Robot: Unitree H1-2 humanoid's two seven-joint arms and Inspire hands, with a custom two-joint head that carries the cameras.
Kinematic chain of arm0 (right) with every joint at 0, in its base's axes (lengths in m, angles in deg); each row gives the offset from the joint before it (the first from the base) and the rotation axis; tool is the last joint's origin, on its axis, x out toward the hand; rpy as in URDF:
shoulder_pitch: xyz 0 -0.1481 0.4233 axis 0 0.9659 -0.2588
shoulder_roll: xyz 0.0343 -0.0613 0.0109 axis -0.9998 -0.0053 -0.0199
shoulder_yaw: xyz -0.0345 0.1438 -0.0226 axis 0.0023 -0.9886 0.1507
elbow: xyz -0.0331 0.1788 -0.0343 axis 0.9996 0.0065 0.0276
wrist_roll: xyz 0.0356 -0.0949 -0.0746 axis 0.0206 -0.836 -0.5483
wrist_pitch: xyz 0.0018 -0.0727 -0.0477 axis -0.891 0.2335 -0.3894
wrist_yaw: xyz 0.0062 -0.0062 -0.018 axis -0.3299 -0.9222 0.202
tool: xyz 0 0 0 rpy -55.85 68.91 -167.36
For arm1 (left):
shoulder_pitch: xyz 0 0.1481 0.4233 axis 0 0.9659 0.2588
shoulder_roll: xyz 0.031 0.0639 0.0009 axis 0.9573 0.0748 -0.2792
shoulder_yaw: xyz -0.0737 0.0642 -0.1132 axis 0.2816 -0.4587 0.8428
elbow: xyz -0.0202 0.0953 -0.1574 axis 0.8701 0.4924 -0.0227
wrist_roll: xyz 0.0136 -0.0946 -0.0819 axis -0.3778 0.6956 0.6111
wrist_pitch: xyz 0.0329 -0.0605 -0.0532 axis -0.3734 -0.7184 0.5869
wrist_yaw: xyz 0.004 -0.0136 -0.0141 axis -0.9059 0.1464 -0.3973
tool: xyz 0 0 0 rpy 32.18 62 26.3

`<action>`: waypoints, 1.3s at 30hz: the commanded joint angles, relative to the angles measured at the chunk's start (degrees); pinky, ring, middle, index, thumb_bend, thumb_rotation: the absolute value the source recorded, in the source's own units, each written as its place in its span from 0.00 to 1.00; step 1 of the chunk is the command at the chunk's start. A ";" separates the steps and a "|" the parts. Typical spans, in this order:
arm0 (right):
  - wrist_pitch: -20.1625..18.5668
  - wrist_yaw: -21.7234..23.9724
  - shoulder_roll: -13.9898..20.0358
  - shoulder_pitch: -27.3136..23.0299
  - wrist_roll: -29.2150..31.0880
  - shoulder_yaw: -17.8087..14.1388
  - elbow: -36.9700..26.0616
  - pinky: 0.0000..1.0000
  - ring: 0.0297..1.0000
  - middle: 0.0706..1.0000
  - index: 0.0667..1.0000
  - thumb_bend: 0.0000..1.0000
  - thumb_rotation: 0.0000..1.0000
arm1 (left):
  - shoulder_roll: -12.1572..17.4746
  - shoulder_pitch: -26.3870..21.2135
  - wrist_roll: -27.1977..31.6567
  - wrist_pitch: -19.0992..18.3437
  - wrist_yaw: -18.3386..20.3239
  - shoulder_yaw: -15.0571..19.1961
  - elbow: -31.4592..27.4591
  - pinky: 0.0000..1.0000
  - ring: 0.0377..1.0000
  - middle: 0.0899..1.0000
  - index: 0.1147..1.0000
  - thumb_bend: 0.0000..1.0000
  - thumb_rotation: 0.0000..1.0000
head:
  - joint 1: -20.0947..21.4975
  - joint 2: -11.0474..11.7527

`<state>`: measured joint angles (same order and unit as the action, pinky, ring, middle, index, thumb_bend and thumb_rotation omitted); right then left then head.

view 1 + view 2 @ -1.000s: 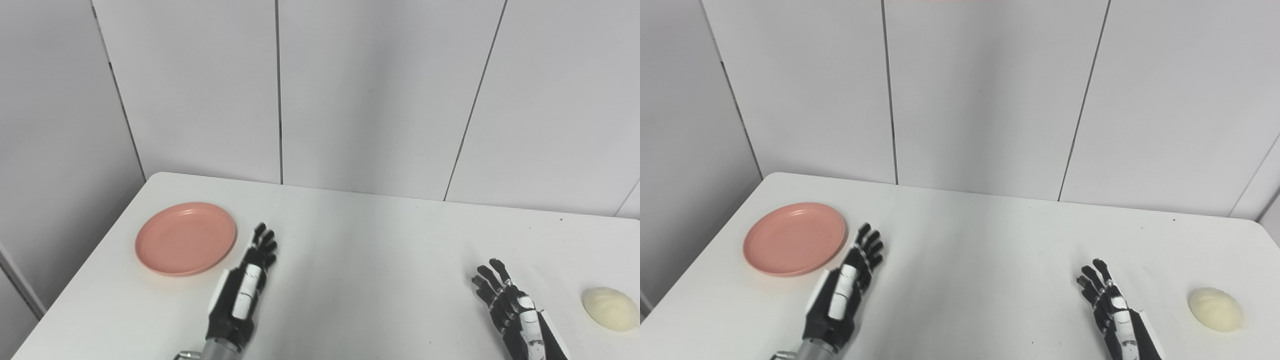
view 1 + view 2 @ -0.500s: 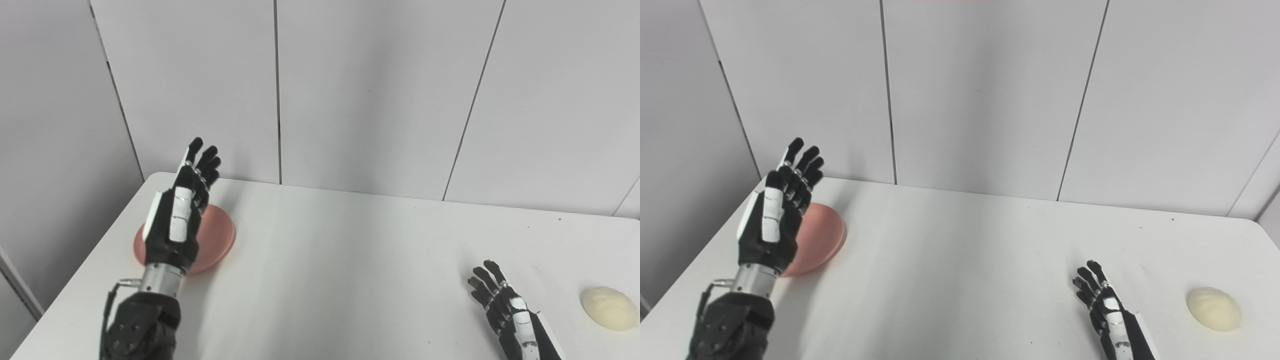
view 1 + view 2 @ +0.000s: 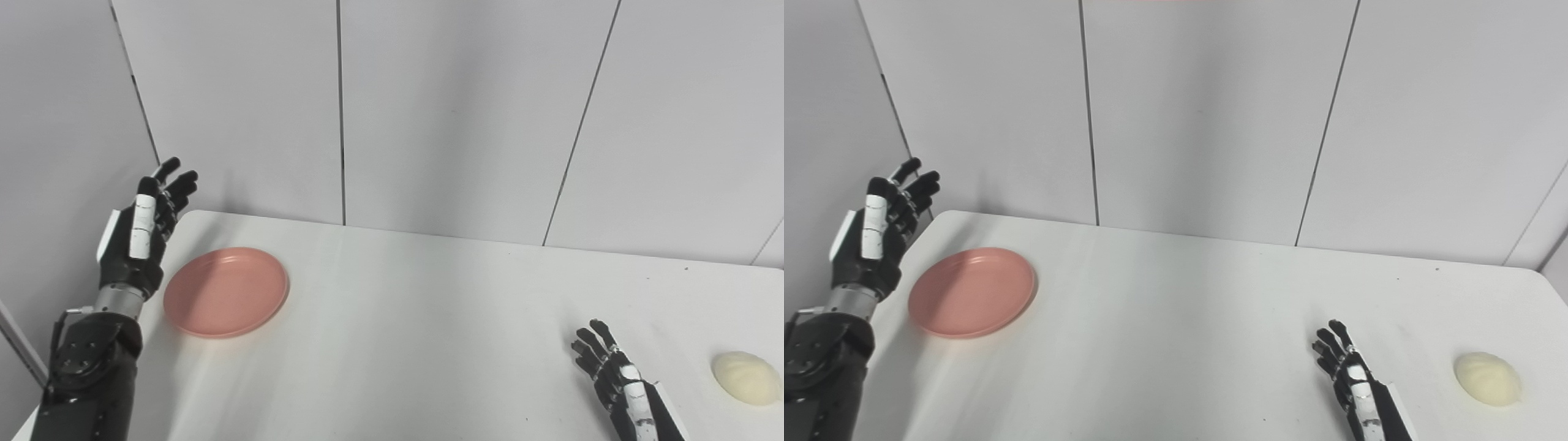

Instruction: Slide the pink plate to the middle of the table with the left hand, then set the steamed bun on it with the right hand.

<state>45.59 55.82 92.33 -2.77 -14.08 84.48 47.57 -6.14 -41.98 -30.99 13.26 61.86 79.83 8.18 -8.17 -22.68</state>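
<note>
Left hand raised off the far-left edge of the tabletop, fingers spread and holding nothing, sitting outboard of the plate (likely so it can push it inward toward centre). Plate lies flat at the left side, not yet in the middle. Right hand waits low at the near right, fingers apart, empty. Bun rests near the right edge, just beside that hand, untouched.

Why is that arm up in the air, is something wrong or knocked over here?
Nothing stands out. The pink plate lies flat and the steamed bun sits whole on the table. The left hand is raised, open, beside the plate; the right hand is open too.
</note>
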 commanded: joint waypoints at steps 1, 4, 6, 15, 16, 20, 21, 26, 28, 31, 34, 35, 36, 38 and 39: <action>3.00 0.00 -0.54 1.02 -0.60 0.72 1.60 0.94 0.91 0.92 0.96 0.80 1.00 | 2.85 -3.89 0.63 6.89 1.44 1.03 4.78 0.91 0.87 0.84 0.85 0.94 0.90 | -0.02 -0.07; 3.33 0.00 -0.41 1.04 -1.05 0.88 1.70 0.94 0.91 0.92 0.96 0.80 1.00 | 4.34 -5.80 1.35 11.83 2.84 1.71 12.88 0.90 0.86 0.85 0.87 0.95 0.88 | -0.36 0.09; 3.57 0.08 -0.27 1.03 -1.28 0.94 1.79 0.94 0.91 0.92 0.96 0.79 1.00 | 5.23 -7.10 2.07 15.02 4.23 1.93 18.12 0.90 0.86 0.86 0.89 0.96 0.88 | -0.36 0.09; 4.34 0.41 -0.01 0.97 -1.35 1.19 2.47 0.95 0.92 0.93 0.96 0.77 1.00 | 6.00 -9.16 3.33 20.22 6.00 1.90 30.31 0.80 0.81 0.82 0.85 0.89 0.87 | -0.81 0.32; 4.21 0.36 -0.02 1.02 -1.37 1.22 2.31 0.95 0.92 0.92 0.96 0.77 1.00 | 5.71 -9.17 3.72 20.00 6.01 2.06 31.01 0.80 0.81 0.82 0.86 0.89 0.88 | -0.77 0.29; 4.22 0.18 0.06 1.13 -1.68 1.33 2.03 0.94 0.91 0.92 0.95 0.75 1.00 | 4.52 -8.97 4.62 18.56 5.04 2.36 31.72 0.78 0.81 0.82 0.88 0.91 0.88 | -0.78 0.08; 4.25 0.09 0.07 1.16 -1.81 1.33 2.00 0.94 0.91 0.92 0.95 0.75 0.99 | 4.11 -8.91 4.80 18.13 4.73 2.44 31.86 0.78 0.81 0.82 0.88 0.92 0.88 | -0.78 0.08; 4.63 0.20 0.23 1.25 -2.13 1.43 1.91 0.93 0.91 0.92 0.95 0.74 0.99 | 2.77 -8.63 4.77 17.56 4.34 1.88 32.94 0.78 0.82 0.83 0.89 0.88 0.90 | -0.76 -0.11; 4.82 0.15 0.28 1.31 -2.46 1.56 1.77 0.92 0.90 0.91 0.95 0.73 1.00 | 2.07 -8.44 4.49 17.60 4.09 1.54 33.57 0.79 0.82 0.82 0.87 0.87 0.89 | -0.60 -0.21; 5.51 0.37 0.47 1.32 -2.73 1.77 1.80 0.92 0.90 0.91 0.95 0.73 1.00 | 0.89 -8.09 4.10 17.34 3.32 1.12 34.24 0.78 0.81 0.81 0.85 0.85 0.88 | -0.43 -0.49; 5.76 0.19 0.57 1.41 -3.21 1.94 1.61 0.91 0.89 0.91 0.95 0.75 1.00 | 0.15 -8.05 3.99 17.58 2.96 0.87 35.49 0.77 0.81 0.80 0.83 0.84 0.87 | -0.39 -0.60; 5.69 0.10 0.57 1.46 -3.27 1.96 1.51 0.91 0.89 0.91 0.95 0.75 1.00 | -0.10 -8.13 4.02 17.79 2.87 0.89 36.43 0.77 0.81 0.80 0.83 0.83 0.86 | -0.34 -0.68; 5.65 0.06 0.56 1.49 -3.24 1.96 1.46 0.91 0.90 0.91 0.95 0.75 1.00 | -0.26 -8.24 4.07 18.07 2.81 0.90 37.42 0.77 0.80 0.80 0.83 0.82 0.86 | -0.32 -0.79; 5.73 0.08 0.61 1.45 -3.19 1.96 1.53 0.91 0.90 0.91 0.95 0.75 1.00 | -0.55 -8.38 4.51 18.14 2.95 1.12 38.79 0.76 0.80 0.79 0.84 0.82 0.86 | -0.31 -0.87; 5.80 0.08 0.66 1.42 -3.27 1.99 1.61 0.91 0.90 0.91 0.95 0.74 1.00 | -0.61 -8.42 4.81 18.02 3.17 1.28 39.29 0.77 0.80 0.80 0.84 0.81 0.85 | -0.31 -0.87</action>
<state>48.66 56.05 93.28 -2.59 -17.53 86.26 47.75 -6.83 -49.48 -26.58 30.22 64.73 81.00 46.72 -8.44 -23.47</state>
